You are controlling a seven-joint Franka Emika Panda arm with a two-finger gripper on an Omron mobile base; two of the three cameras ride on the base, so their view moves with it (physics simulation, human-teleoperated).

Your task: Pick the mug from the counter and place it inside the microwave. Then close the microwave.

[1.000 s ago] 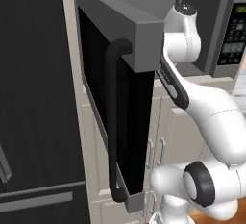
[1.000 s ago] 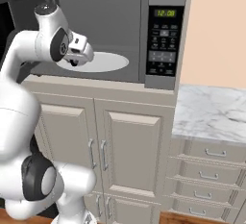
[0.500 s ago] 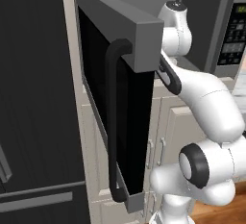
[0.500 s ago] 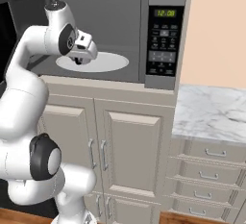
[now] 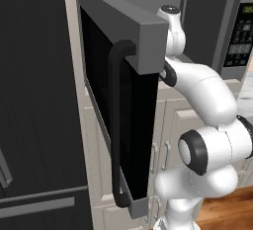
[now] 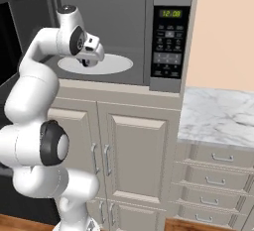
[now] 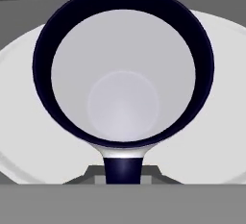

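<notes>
The mug is seen from straight above in the hand view: dark rim, pale inside, dark blue handle at the bottom between my fingers. My gripper is shut on the mug inside the microwave cavity, just over the white turntable plate. Whether the mug rests on the plate I cannot tell. The microwave door stands swung open to the left, its curved black handle facing out. The counter lies lower right of the microwave.
The tall black fridge stands left of the open door. Beige cabinet doors are below the microwave, and drawers under the counter. My arm reaches past the door's edge into the cavity.
My hand has gone deeper into the microwave, down and to the right over the turntable plate, still holding the mug. The arm's elbow has folded closer to the opening.
</notes>
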